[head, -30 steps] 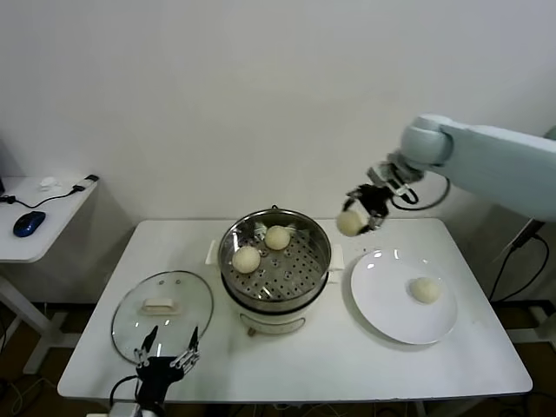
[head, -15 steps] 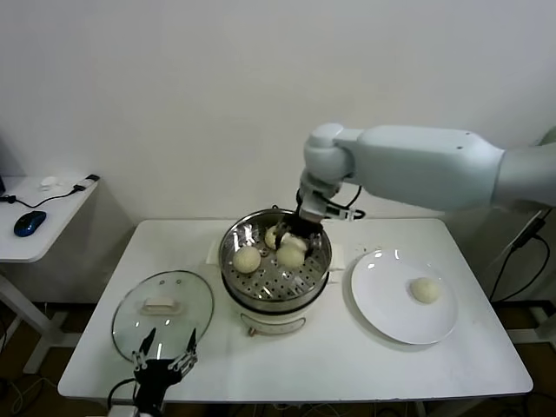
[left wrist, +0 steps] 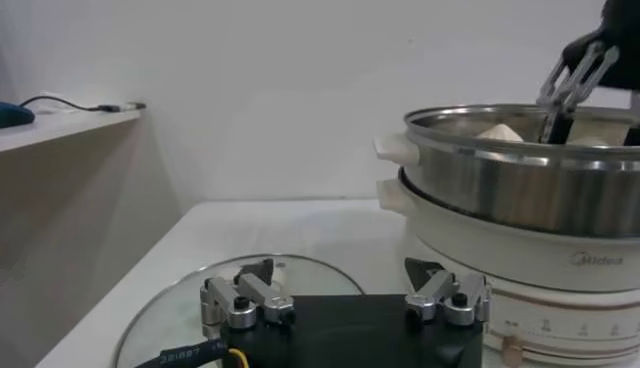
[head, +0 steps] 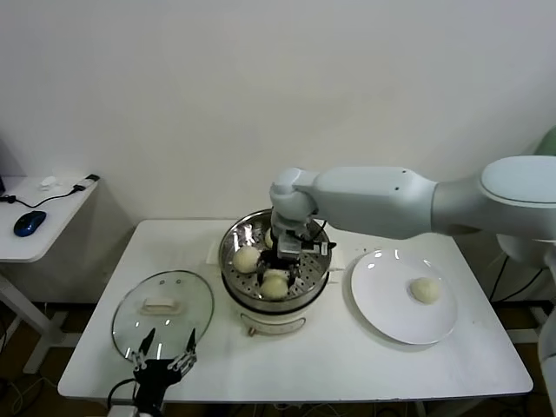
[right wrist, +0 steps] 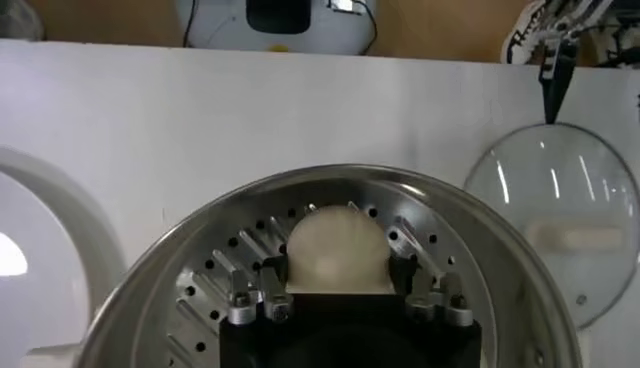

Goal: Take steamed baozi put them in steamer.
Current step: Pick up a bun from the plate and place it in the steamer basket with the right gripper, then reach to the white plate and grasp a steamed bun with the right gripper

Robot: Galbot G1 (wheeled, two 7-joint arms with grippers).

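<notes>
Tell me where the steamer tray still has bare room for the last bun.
Inside the round shiny steel steamer, bare perforated tray shows along the right side, toward the flat white plate. The left, back and front are crowded: three cream-white dough buns sit there, with the right claw at the front one.

Cream-white baozi (head: 274, 285), shiny perforated steel steamer (head: 233, 280), prob. white plate (head: 382, 308)

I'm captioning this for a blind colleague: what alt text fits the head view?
The right gripper reaches into the steamer, a baozi between its fingers on the tray. Another bun sits beside it; one remains on the white plate.
</notes>
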